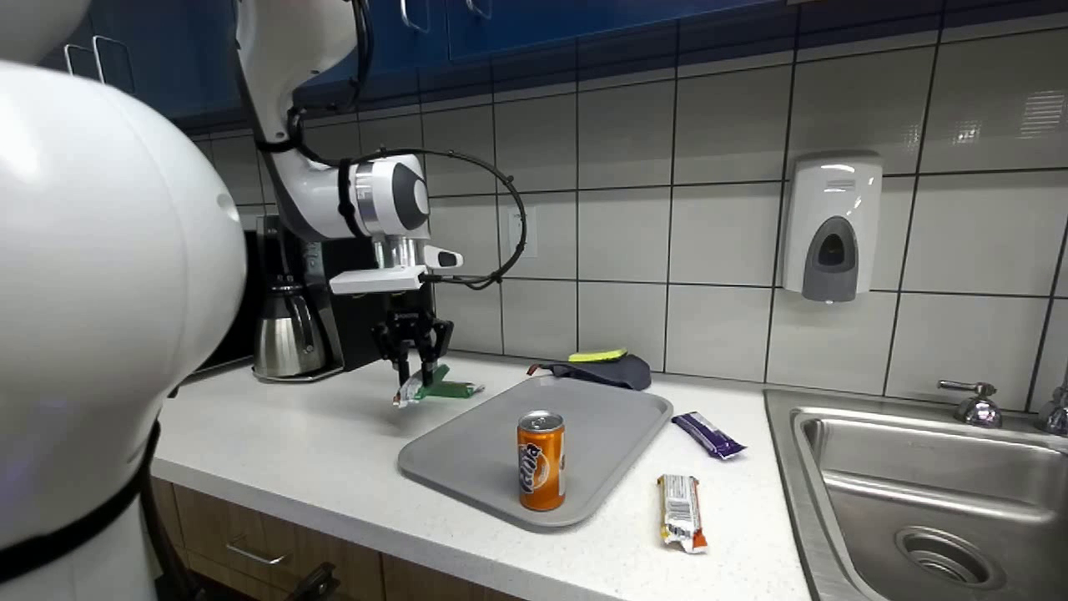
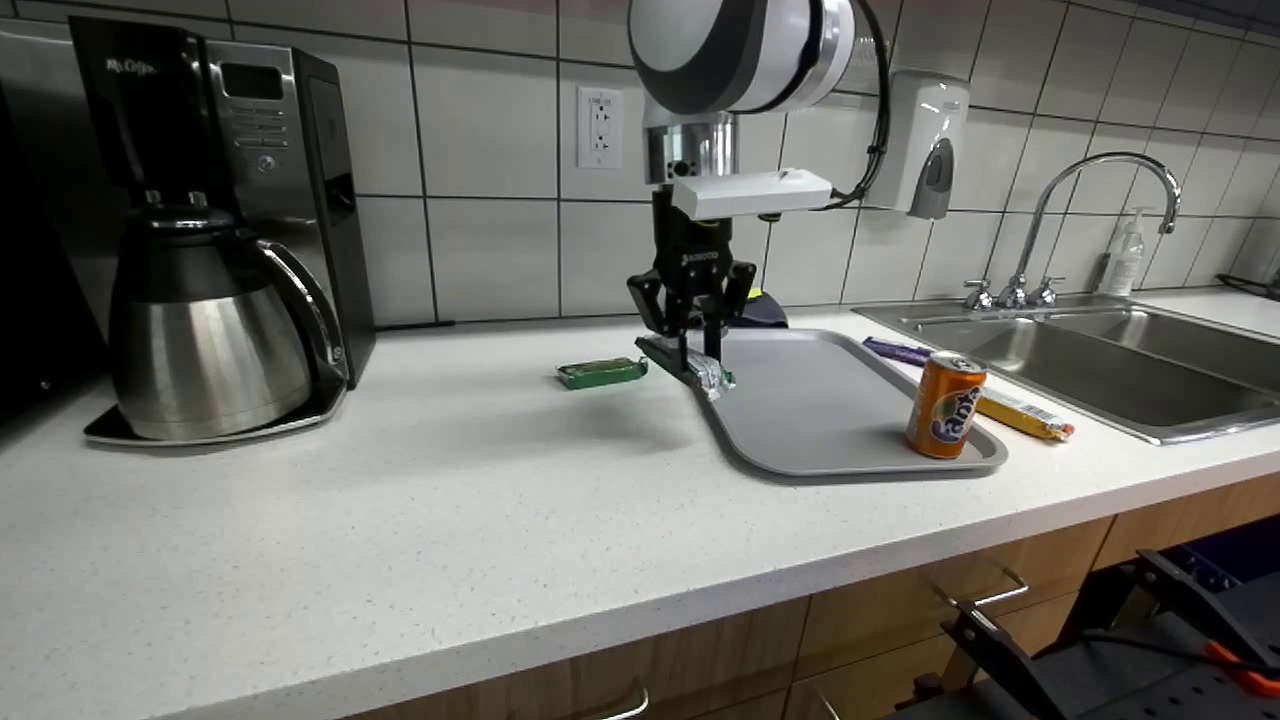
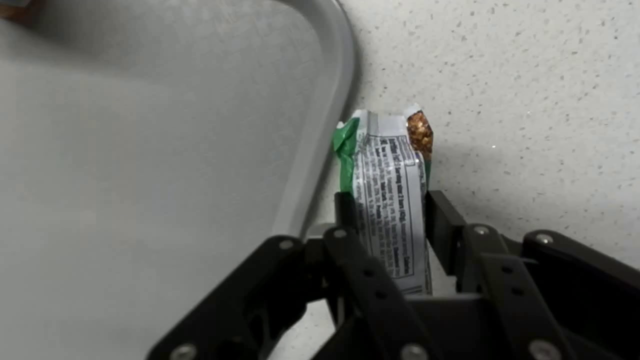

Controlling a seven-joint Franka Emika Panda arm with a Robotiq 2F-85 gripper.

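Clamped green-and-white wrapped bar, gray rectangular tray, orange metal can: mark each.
Green-and-white wrapped bar (image 3: 389,200): wrist view, label.
Gray rectangular tray (image 3: 175,175): wrist view, base.
Orange metal can (image 1: 541,463): in an exterior view, side.

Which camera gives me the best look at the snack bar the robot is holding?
The wrist view: the wrapped bar looks largest there, its printed side facing the camera, though the gripper hides its near end. In both exterior views it looks small, partly covered by the gripper, with no readable print.

Bent arm, clamped jaws downward
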